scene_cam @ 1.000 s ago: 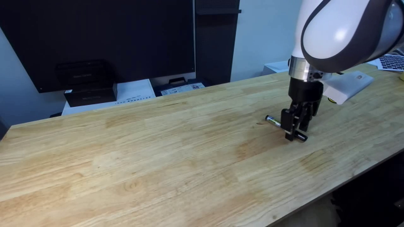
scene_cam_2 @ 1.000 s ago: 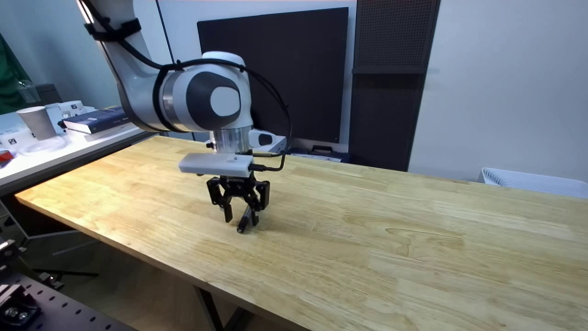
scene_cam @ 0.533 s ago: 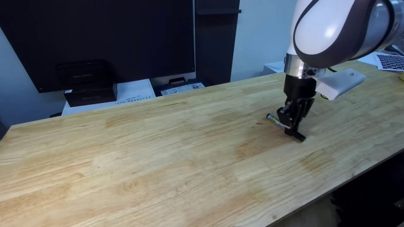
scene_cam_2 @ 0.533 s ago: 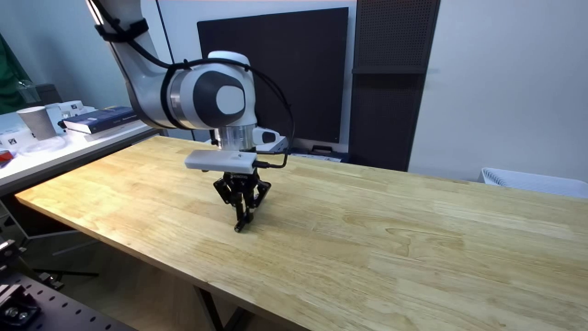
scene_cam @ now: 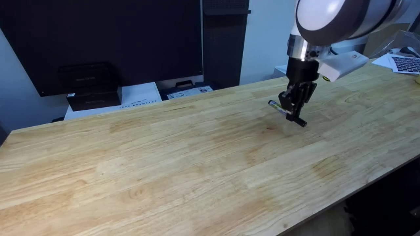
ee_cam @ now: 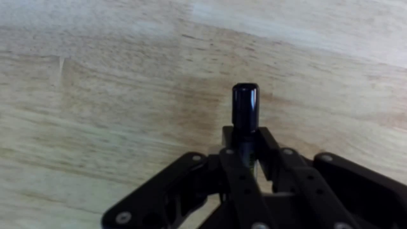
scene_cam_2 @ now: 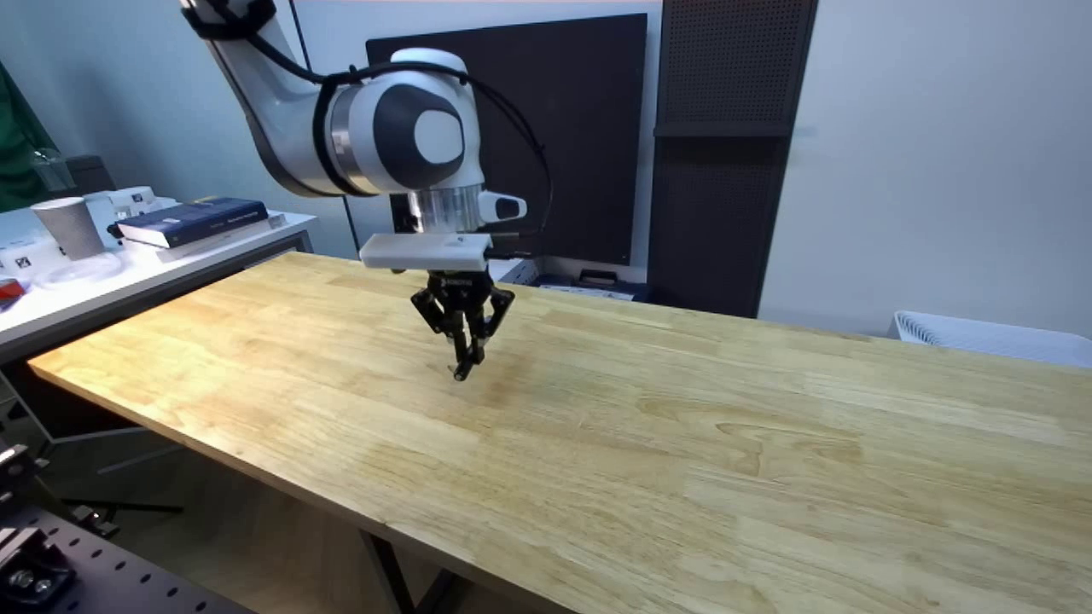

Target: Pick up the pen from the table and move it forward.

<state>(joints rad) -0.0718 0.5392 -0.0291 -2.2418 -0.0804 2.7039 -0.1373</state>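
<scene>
My gripper [scene_cam: 291,117] is shut on the pen [scene_cam: 278,108], holding it around the middle above the wooden table [scene_cam: 164,170]. The silvery-grey, label-covered section sticks out one side of the jaws, and the dark cap sticks out the other, tilted slightly down. In an exterior view the gripper [scene_cam_2: 467,351] hangs over the table [scene_cam_2: 699,443], and only the dark end of the pen [scene_cam_2: 462,372] shows below the fingers. The wrist view has the pen's black cap [ee_cam: 245,106] pointing away between the two fingertips; most of its body is hidden behind the gripper's linkage.
Behind the table's far edge are a black box [scene_cam: 93,100] on a white box [scene_cam: 141,95] and a dark case [scene_cam: 185,86]. A checkerboard sheet [scene_cam: 407,64] lies at the far end. A side desk holds books [scene_cam_2: 192,222] and a cup [scene_cam_2: 70,226].
The gripper's fingers have come together on the pen. Gripper and pen have since risen off the table and shifted toward its far edge.
</scene>
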